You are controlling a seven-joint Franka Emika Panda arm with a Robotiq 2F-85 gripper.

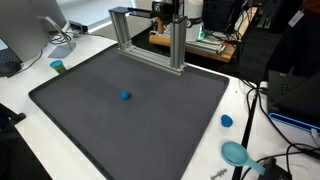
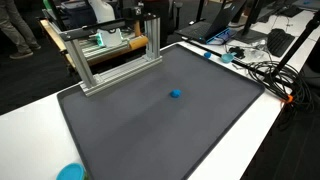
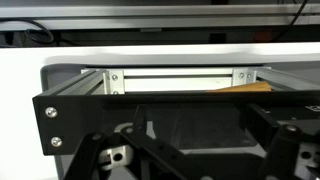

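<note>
Black gripper (image 3: 190,150), jaws spread apart, close before the metal frame (image 3: 150,105).
Seen in an exterior view, the metal frame stands at twelve o'clock on the grey mat (image 1: 80,120); a small blue ball (image 1: 126,96) lies on the mat at the frame's seven o'clock, well apart.

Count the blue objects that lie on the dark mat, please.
1. A small blue object lies near the middle of the dark mat in both exterior views. The aluminium frame at its edge may hide more.
</note>
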